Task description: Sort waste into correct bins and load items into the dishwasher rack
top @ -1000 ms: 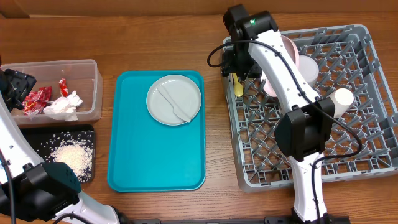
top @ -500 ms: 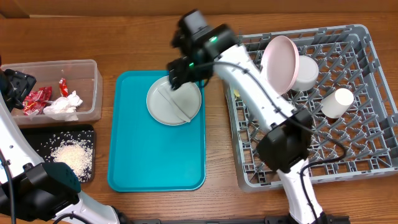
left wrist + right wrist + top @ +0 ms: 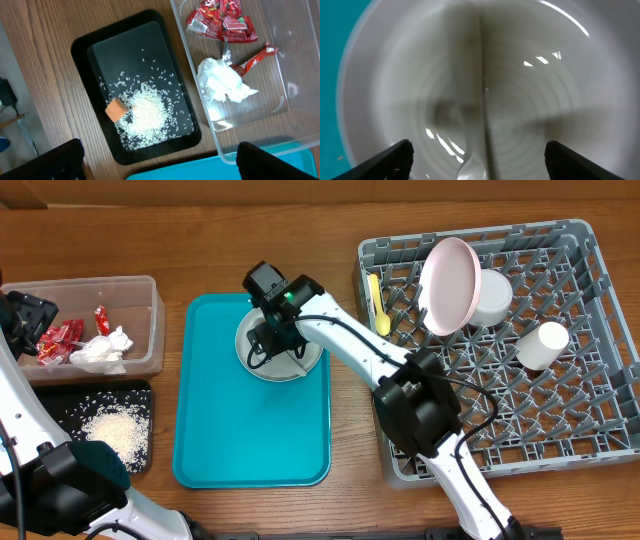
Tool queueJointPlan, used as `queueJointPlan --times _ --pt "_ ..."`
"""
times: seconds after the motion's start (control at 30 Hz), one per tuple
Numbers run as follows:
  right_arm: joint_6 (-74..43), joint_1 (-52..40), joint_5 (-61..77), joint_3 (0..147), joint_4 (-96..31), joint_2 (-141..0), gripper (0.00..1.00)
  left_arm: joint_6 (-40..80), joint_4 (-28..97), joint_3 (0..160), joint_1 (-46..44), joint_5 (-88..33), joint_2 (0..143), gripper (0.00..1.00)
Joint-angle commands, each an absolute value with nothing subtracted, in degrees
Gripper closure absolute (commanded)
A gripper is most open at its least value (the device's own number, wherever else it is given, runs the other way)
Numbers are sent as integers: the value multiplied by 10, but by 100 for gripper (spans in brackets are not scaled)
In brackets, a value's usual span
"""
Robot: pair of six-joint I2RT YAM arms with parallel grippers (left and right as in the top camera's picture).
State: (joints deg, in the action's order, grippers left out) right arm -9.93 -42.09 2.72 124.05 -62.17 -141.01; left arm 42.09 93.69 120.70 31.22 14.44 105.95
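My right gripper (image 3: 480, 167) hangs open just above the grey plate (image 3: 300, 365) on the teal tray (image 3: 250, 440). A pale utensil (image 3: 482, 100) lies on the plate, its end between my fingers. The dishwasher rack (image 3: 560, 465) holds a pink plate (image 3: 450, 285) on edge, a white bowl (image 3: 492, 298), a white cup (image 3: 543, 345) and a yellow utensil (image 3: 377, 305). My left gripper (image 3: 160, 170) is open and empty above the black tray (image 3: 90, 50), where rice (image 3: 147, 112) and an orange cube (image 3: 116, 109) lie. Red wrappers (image 3: 220, 20) and a napkin (image 3: 222, 85) sit in the clear tub (image 3: 280, 105).
The clear tub (image 3: 150, 330) and black tray (image 3: 140, 395) stand at the table's left edge, beside the teal tray. My right arm (image 3: 350, 345) stretches from the rack side across the tray's upper part. A strip of bare wood separates tray and rack.
My right arm has swung left from the rack's far left corner to above the grey plate, leaving the yellow utensil in the rack. Its jaws have widened. The left arm has not moved.
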Motion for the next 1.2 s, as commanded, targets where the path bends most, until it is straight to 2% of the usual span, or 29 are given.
queueJointPlan --times 0.0,0.07,0.17,0.27,0.43,0.53,0.67,0.97,1.17 --pt "-112 -421 22 1239 -618 -1431 18 433 938 1213 310 154 1049 0" --pt "-119 -421 22 1239 -618 -1438 24 433 938 1213 310 154 1049 0" --pt "-123 -421 22 1239 -619 -1443 44 433 938 1213 310 154 1049 0" --pt "-123 -421 22 1239 -620 -1444 59 433 938 1213 310 154 1049 0" --pt "-125 -420 26 1239 -622 -1444 76 433 938 1213 310 154 1049 0" --pt "-125 -420 27 1242 -626 -1444 82 433 938 1213 310 154 1049 0" --pt "-125 -420 27 1253 -638 -1444 94 433 938 1213 310 154 1049 0" --pt "-154 -407 20 1339 -708 -1429 96 433 938 1213 310 154 1049 0" --pt "-184 -357 6 1428 -791 -1362 96 433 938 1213 310 154 1049 0"
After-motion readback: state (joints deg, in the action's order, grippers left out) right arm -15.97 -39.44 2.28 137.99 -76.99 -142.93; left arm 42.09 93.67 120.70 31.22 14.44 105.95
